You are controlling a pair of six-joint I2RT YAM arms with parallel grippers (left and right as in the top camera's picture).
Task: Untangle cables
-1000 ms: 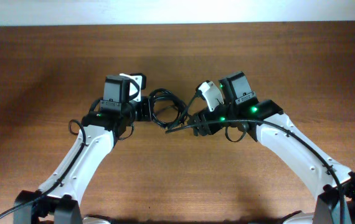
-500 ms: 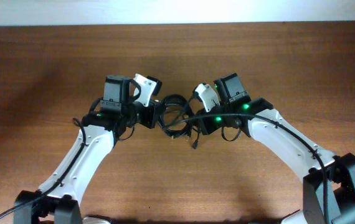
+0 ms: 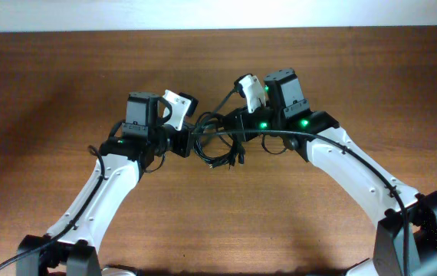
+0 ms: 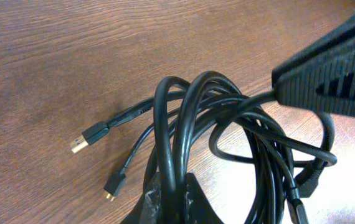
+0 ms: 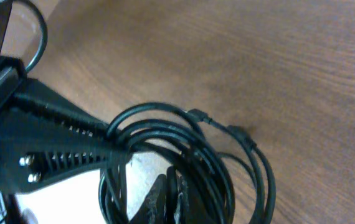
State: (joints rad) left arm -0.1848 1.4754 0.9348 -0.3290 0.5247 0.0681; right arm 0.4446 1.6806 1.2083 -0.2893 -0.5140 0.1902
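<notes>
The wooden table (image 3: 50, 77) carries both arms, which converge toward its centre. The left arm (image 3: 103, 184) reaches in from the lower left and the right arm (image 3: 356, 169) from the lower right. The cables (image 3: 215, 142) form one black, looped bundle between the two wrists, just behind the table's middle. Whether its lowest loops touch the wood cannot be told. The left gripper (image 3: 188, 139) is closed on the cables: in the left wrist view its fingers (image 4: 168, 199) pinch several strands at the bundle's near edge. The right gripper (image 3: 238, 123) is also closed on the cables: in the right wrist view its fingers (image 5: 171, 193) are pressed together with strands of the bundle (image 5: 184, 137) running between them, and in the left wrist view one strand runs into its tip. A flat plug with a metallic tip (image 4: 84, 140) points left from the bundle. A smaller plug (image 4: 112, 186) lies just beside it, lower.
</notes>
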